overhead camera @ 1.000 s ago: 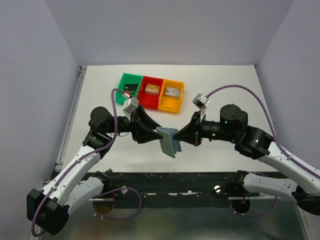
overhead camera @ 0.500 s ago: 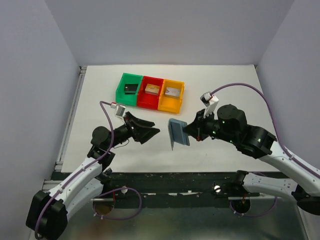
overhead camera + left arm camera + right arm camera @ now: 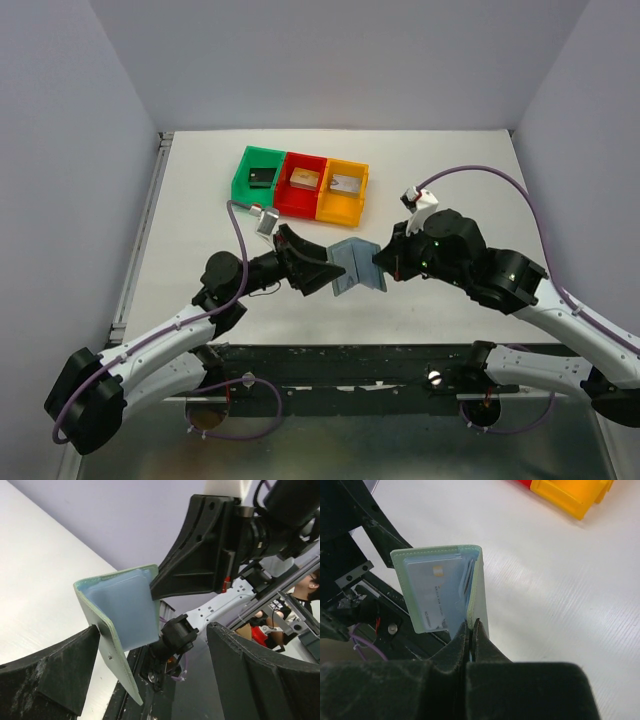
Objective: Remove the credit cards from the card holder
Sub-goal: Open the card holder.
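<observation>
Overhead view: the card holder [image 3: 352, 266] is roughly dead centre of the table [image 3: 200, 200], a touch toward 6 o'clock. It's open in a V and looks held up off the surface. The right gripper [image 3: 380, 263] comes in from 3 o'clock w/ its fingers pressed tight together, pinching one edge of the holder. The right wrist cam shows that nip right at the bottom of the fold.

The left gripper [image 3: 322, 275] sits at 9 o'clock of the holder, fingers spread wide. In its own cam there's one finger on each side of the frame w/ the grey-green flap btwn them, so it isn't clamped on anything. Can't tell if the near finger touches the flap.

Cards are all inside atm. A silvery credit card [image 3: 436, 597] shows thru the pale blue pocket, and more card edges are tucked by the fold, but they're too thin to count.

Toward 11 to 12 o'clock of the holder, well apart, there's a row of bins touching side by side: green bin [image 3: 243, 182], red bin [image 3: 290, 198], orange bin [image 3: 340, 209].
</observation>
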{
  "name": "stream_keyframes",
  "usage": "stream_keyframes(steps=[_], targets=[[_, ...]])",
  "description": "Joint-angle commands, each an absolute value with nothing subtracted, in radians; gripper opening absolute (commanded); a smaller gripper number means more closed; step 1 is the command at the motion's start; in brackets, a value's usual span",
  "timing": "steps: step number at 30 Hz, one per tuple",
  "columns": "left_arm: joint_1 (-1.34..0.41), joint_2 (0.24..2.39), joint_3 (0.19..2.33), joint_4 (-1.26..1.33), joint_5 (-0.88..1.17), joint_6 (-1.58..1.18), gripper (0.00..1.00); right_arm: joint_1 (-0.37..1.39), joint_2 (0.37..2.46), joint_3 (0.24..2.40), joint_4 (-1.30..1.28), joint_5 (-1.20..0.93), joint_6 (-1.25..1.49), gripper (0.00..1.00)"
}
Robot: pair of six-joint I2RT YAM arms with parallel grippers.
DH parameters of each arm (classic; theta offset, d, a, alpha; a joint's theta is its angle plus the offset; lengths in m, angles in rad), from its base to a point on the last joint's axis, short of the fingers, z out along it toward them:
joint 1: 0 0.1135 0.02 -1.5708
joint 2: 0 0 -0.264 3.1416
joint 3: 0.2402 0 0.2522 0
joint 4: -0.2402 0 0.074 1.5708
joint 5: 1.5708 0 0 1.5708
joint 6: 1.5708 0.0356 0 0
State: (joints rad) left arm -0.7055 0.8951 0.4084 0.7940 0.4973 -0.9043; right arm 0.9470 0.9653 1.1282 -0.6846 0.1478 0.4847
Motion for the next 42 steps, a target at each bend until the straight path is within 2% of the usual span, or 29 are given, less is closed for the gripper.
stream_keyframes(steps=[1,3,5,9,11,22,29,38,42], targets=[[-0.727,0.922,0.433,0.766,0.449,-0.85,0.99,0.948,0.956,1.155,-0.681,0.187,0.503,0.0],[-0.732,0.914,0.443,0.72,0.439,-0.824,0.96,0.948,0.946,1.146,-0.677,0.186,0.506,0.0],[-0.735,0.899,0.451,0.677,0.428,-0.793,0.88,0.948,0.937,1.134,-0.666,0.181,0.512,0.0],[-0.736,0.861,0.466,0.601,0.4,-0.74,0.61,0.946,0.917,1.108,-0.638,0.157,0.522,0.0],[-0.736,0.842,0.482,0.549,0.393,-0.71,0.52,0.948,0.908,1.095,-0.617,0.14,0.523,0.0],[-0.736,0.787,0.534,0.408,0.376,-0.637,0.52,0.946,0.831,1.014,-0.48,0.048,0.532,0.0],[-0.736,0.736,0.517,0.413,0.388,-0.641,0.5,0.939,0.769,0.948,-0.379,0.006,0.54,0.0],[-0.736,0.611,0.523,0.354,0.403,-0.598,0.7,0.919,0.732,0.888,-0.267,-0.095,0.561,0.0],[-0.738,0.571,0.528,0.322,0.402,-0.574,0.72,0.913,0.727,0.864,-0.218,-0.126,0.577,0.0]])
